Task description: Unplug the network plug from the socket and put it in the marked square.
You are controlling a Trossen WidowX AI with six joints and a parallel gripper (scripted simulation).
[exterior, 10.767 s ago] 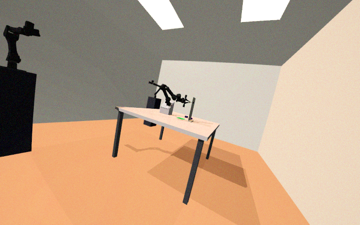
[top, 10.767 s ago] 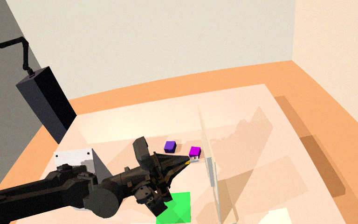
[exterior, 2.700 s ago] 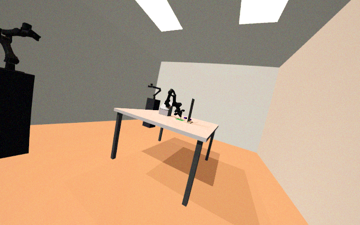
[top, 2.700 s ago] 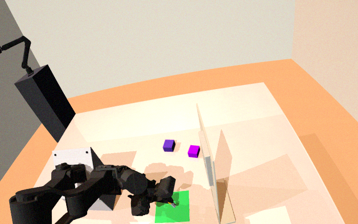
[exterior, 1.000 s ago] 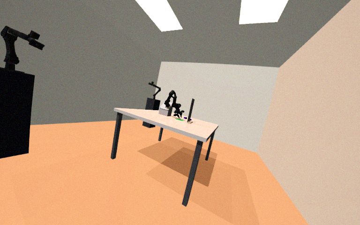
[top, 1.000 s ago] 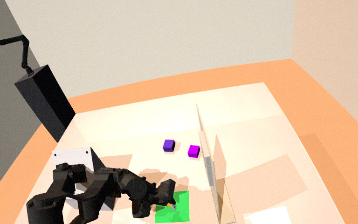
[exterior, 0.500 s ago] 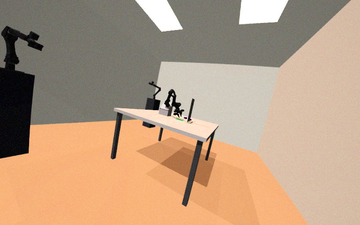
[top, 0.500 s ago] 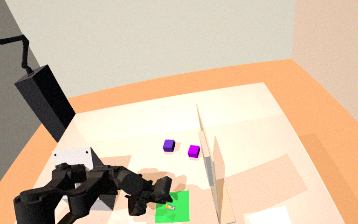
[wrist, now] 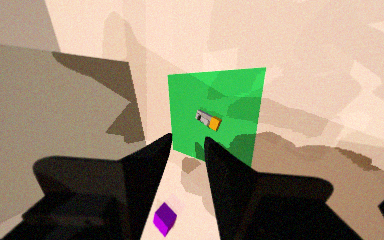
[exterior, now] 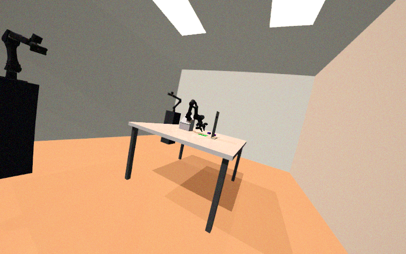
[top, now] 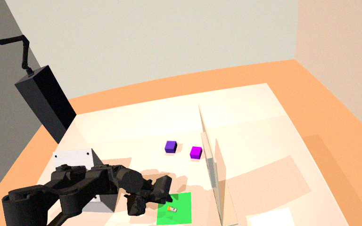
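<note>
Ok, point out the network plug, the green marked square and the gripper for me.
network plug [wrist: 209,119], wrist view, on its grey body beside the orange end.
green marked square [top: 181,213], top view, on bare green right of the plug.
gripper [wrist: 187,146], wrist view, midway between its open fingertips.
</note>
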